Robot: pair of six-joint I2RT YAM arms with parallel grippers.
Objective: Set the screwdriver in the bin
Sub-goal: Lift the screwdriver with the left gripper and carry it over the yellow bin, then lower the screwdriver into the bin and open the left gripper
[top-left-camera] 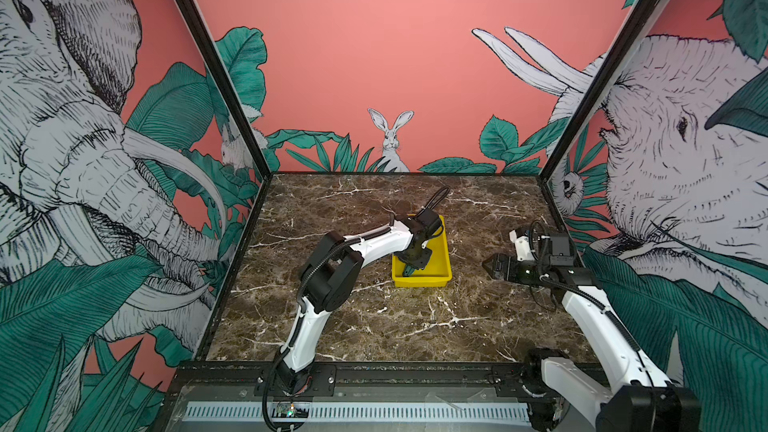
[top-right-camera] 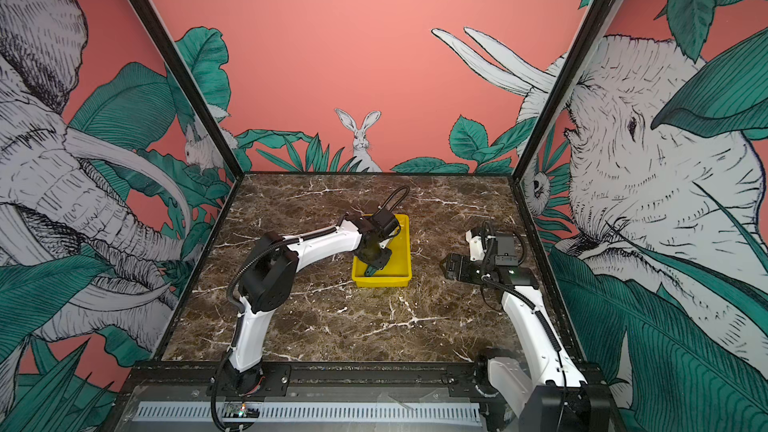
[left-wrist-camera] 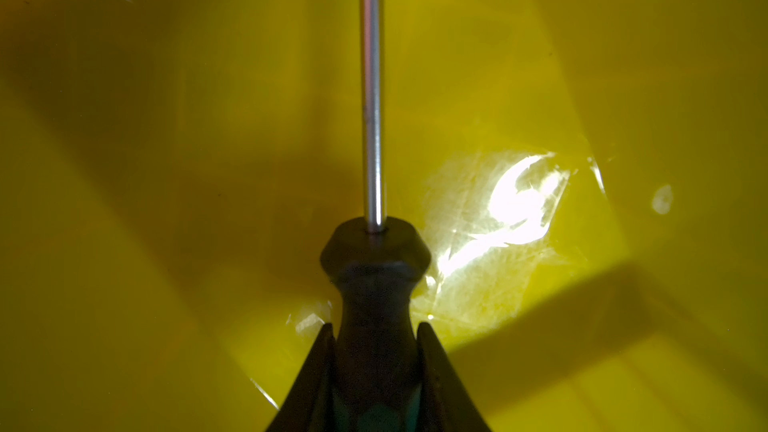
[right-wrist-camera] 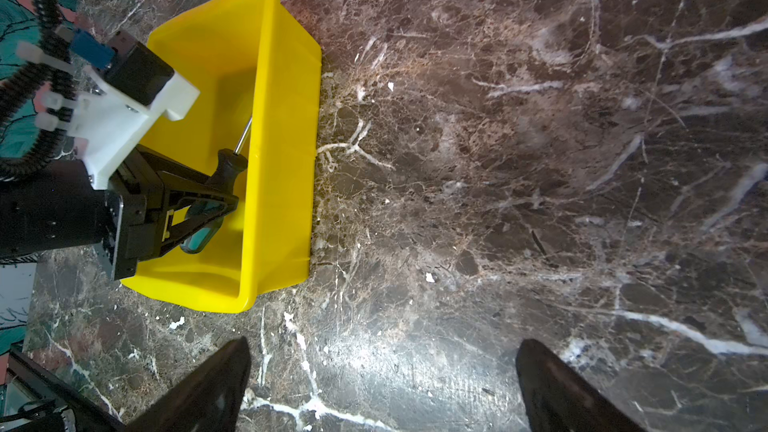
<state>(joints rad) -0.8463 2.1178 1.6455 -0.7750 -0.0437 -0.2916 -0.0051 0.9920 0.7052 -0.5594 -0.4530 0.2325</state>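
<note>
The yellow bin (top-left-camera: 422, 282) (top-right-camera: 382, 282) stands mid-table on the marble top. My left gripper (top-left-camera: 409, 268) (top-right-camera: 371, 270) reaches down inside it. In the left wrist view the left gripper (left-wrist-camera: 376, 326) is shut on the dark green and black handle of the screwdriver (left-wrist-camera: 374, 268). The thin metal shaft runs out over the glossy bin floor (left-wrist-camera: 166, 160). The right wrist view shows the screwdriver (right-wrist-camera: 226, 168) held low within the bin walls (right-wrist-camera: 286, 160). Whether it touches the floor I cannot tell. My right gripper (top-left-camera: 488, 265) (top-right-camera: 446, 265) (right-wrist-camera: 384, 344) hovers open to the right of the bin, holding nothing.
The brown marble table (top-left-camera: 374, 326) is closed in by printed walls at the back and both sides, with black frame posts (top-left-camera: 232, 89) at the back corners. A black rail (top-left-camera: 415, 371) runs along the front edge.
</note>
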